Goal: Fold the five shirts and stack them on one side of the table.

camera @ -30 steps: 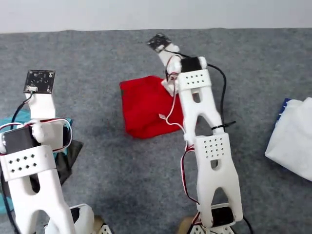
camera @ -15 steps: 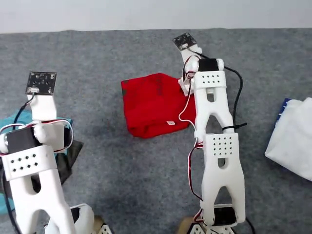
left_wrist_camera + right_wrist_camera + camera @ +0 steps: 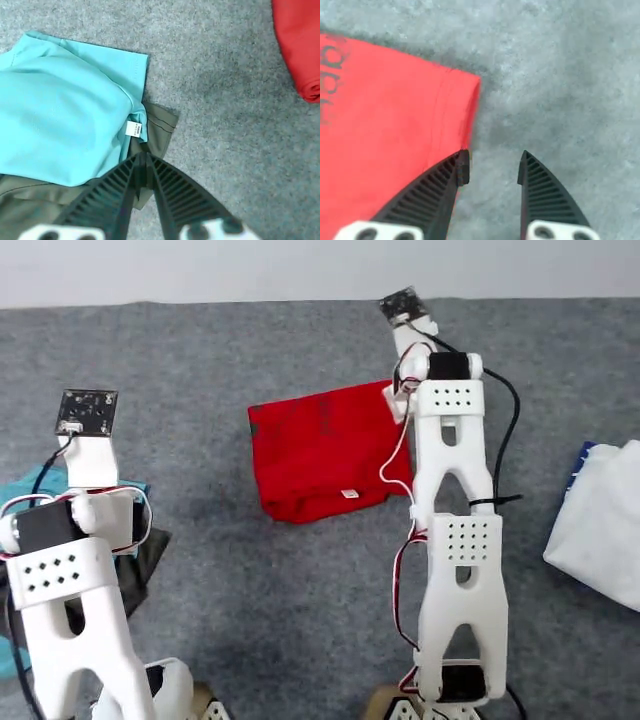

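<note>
We have a teal cloth shirt [image 3: 65, 115] on an olive cloth shirt [image 3: 159, 127] at the surface's [image 3: 200, 360] left edge. The red folded shirt [image 3: 320, 455] is unstacked. The right pincer [image 3: 493, 167] is released and the left pincer [image 3: 143, 157] clenched.

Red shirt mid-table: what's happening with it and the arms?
The right gripper is open at the far corner of the red shirt, one finger over its edge, gripping nothing. The left gripper is shut and empty above the teal shirt, which lies on an olive shirt. A white shirt lies off to the right.
</note>
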